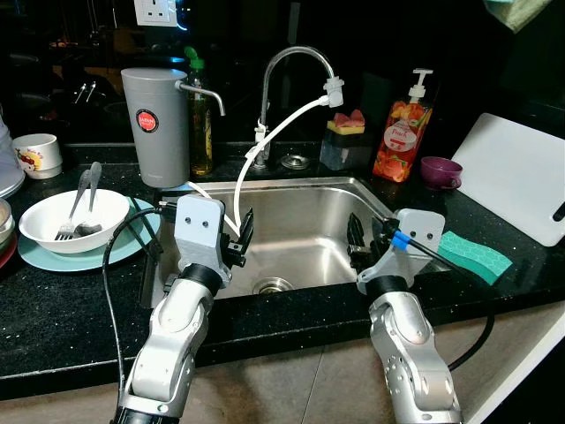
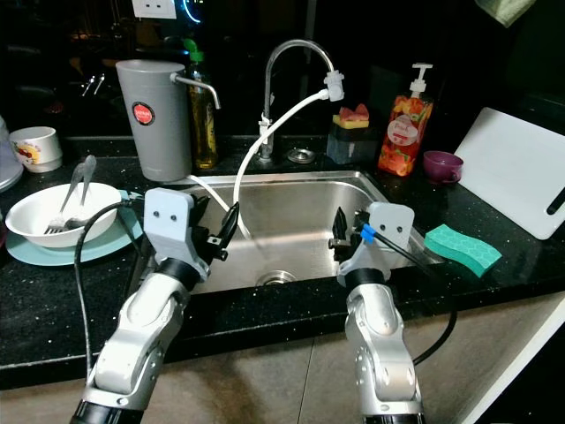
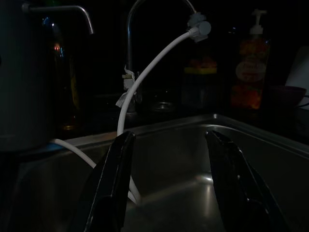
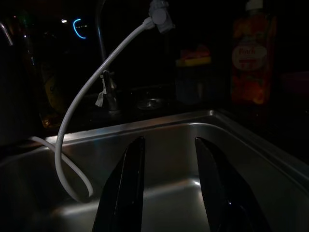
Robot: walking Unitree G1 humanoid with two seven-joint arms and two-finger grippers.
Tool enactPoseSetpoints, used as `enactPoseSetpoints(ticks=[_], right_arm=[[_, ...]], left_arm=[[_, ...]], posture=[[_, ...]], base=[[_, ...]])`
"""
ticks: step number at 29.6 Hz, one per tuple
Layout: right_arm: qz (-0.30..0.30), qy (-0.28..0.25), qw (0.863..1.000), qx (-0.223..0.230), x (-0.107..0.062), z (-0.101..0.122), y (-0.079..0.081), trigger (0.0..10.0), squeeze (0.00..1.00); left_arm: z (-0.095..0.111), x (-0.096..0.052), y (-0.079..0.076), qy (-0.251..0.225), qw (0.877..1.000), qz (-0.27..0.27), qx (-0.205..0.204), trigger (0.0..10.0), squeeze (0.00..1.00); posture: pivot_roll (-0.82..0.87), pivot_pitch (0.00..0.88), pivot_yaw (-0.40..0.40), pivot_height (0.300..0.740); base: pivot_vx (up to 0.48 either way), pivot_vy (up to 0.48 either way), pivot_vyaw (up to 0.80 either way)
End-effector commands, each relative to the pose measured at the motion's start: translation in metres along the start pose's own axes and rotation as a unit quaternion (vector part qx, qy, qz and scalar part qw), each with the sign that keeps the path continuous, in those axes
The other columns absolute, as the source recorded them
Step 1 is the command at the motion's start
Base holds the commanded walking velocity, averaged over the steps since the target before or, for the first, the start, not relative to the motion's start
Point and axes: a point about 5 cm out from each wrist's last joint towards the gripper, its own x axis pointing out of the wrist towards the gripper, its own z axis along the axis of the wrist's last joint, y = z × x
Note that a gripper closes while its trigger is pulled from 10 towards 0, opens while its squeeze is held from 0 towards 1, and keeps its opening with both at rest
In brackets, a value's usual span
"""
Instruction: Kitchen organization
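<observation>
While both hover over sink (image 1: 300, 199), L hand (image 3: 166, 179) & R hand (image 4: 169, 183) spread, nothing gripped.

the soap bottle (image 4: 252, 53) by the sink is showing the word "peach" on its orange label. a round red label is sitting on the grey dispenser (image 1: 154, 124), but its white lettering is staying too small to read.
</observation>
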Motion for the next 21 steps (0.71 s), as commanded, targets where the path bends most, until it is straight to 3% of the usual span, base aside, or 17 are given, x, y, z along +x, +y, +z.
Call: enactPoseSetpoints(ticks=[1,10,21], right_arm=[[-0.005,0.007,1.000,-0.001,-0.003,-0.003,-0.002,10.0,0.00],[-0.006,0.041,0.999,0.018,-0.006,-0.023,0.000,10.0,0.00],[0.002,0.049,0.998,0.030,-0.004,-0.033,0.011,10.0,0.00]], left_arm=[[-0.002,-0.004,0.000,0.007,1.000,0.001,0.000,10.0,0.00],[-0.008,-0.016,0.009,0.027,0.999,0.027,0.027,10.0,0.00],[-0.008,-0.030,0.018,0.051,0.997,0.054,0.009,10.0,0.00]], posture=[[0.10,0.054,-0.083,0.740],[0.13,0.044,-0.076,0.740],[0.17,0.038,-0.032,0.740]], base=[[0.000,0.000,0.00],[0.000,0.000,0.00],[0.000,0.000,0.00]])
